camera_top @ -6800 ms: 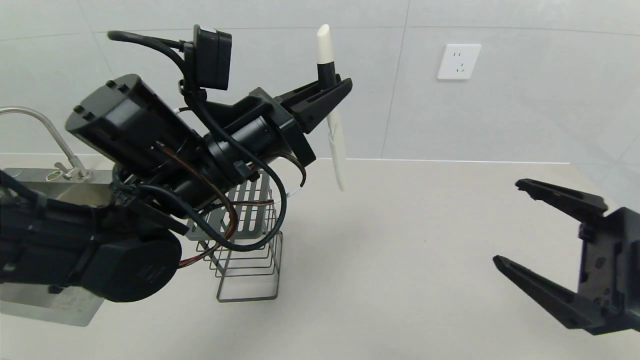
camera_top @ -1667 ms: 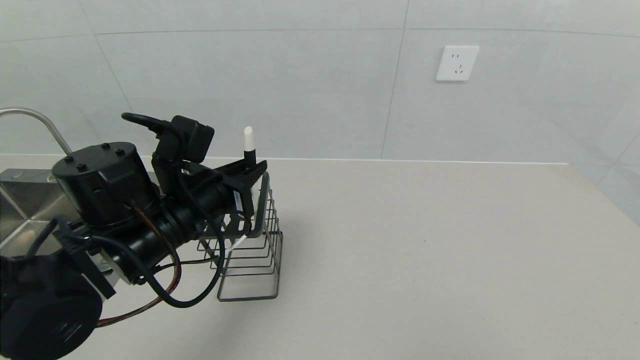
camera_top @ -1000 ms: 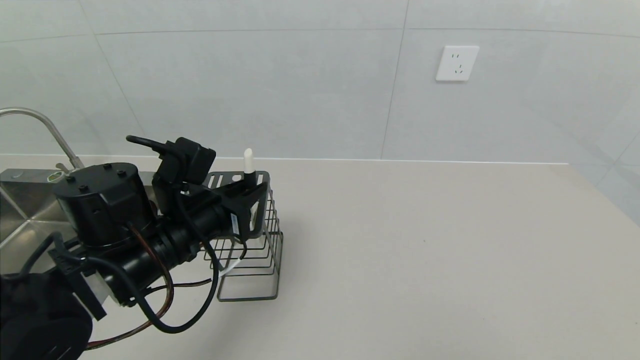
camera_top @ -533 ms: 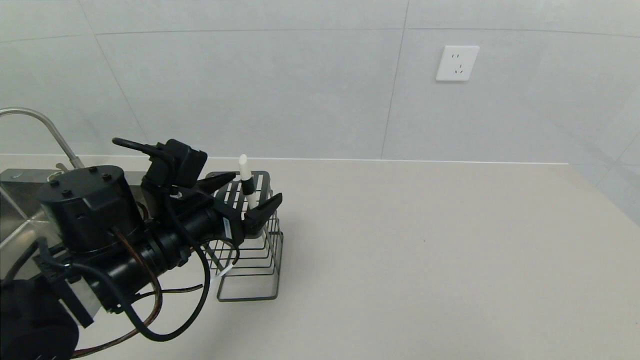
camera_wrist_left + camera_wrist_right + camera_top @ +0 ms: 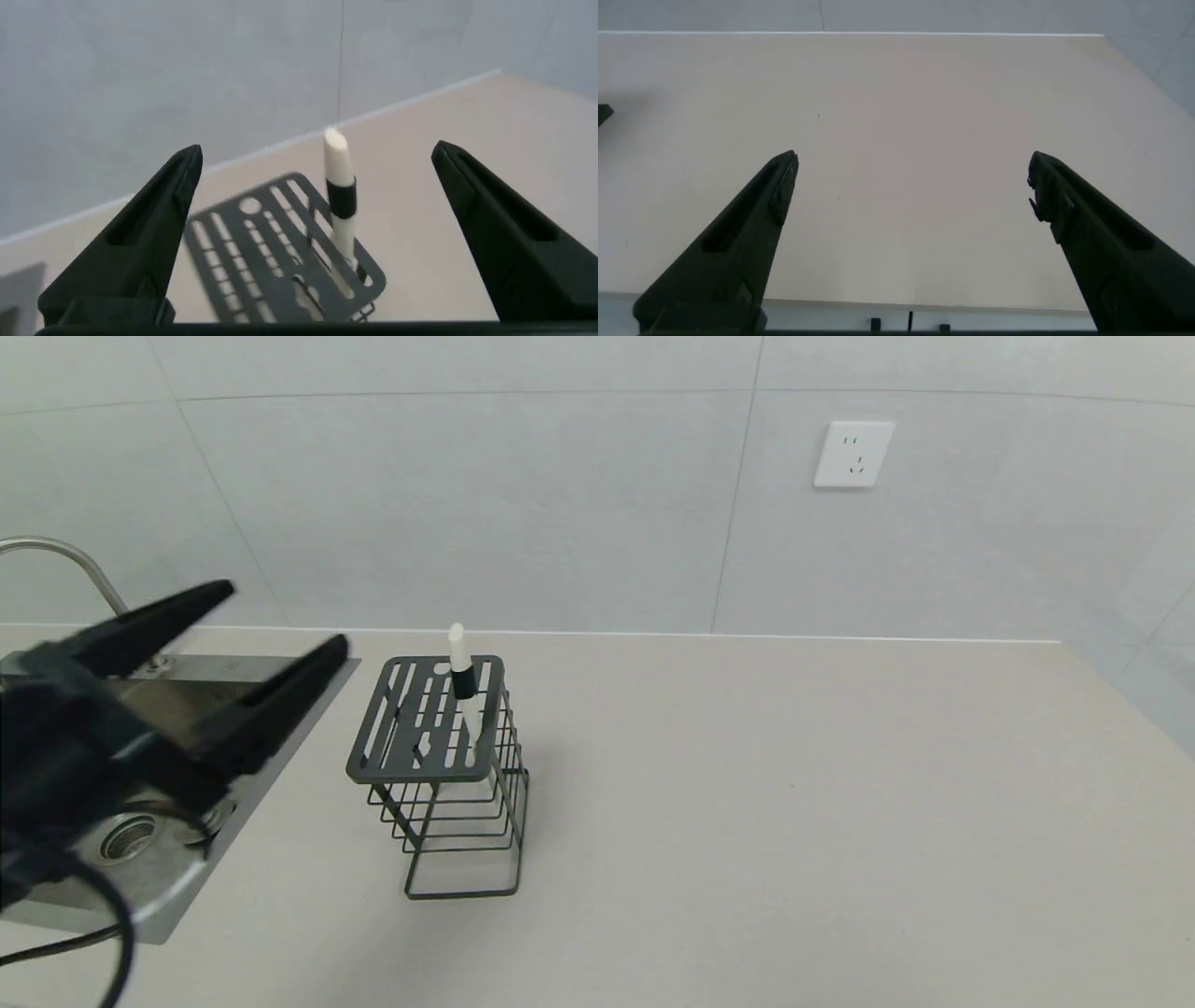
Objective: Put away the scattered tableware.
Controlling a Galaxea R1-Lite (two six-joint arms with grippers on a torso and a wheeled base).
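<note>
**Item 1. Cutlery rack (image 5: 437, 803), one.** Dark wire, box-shaped, with open sides of thin horizontal rungs. It was capped by a flat dark metal top plate (image 5: 411, 733) with rounded corners, pierced by long parallel slots and a few small holes. It stood upright on the countertop, just to the right of the sink.

**Item 2. Utensil (image 5: 456, 658), one.** It had a slim, smooth white handle with a rounded tip and a single black band below it. The pale lower part passed down through a slot at the plate's near right corner into the rack. It stood nearly upright with a slight lean, touched by neither gripper.

**Item 3. Left gripper (image 5: 283, 616), one.** Two long, matte black, tapering fingers were spread wide. It hung over the sink, to the left of the rack and apart from it.

**Item 4. Right gripper (image 5: 912, 161), one.** Same make, with its two black fingers likewise spread wide above bare counter.

**Item 5. Countertop (image 5: 794, 821), one.** Pale beige, matte and flat.

**Item 6. Sink (image 5: 149, 896), one.** Brushed steel, with a round drain and a curved chrome faucet (image 5: 58, 553).

**Item 7. Wall socket (image 5: 853, 453), one.** White and square, set in the large, smooth grey wall tiles.
</note>
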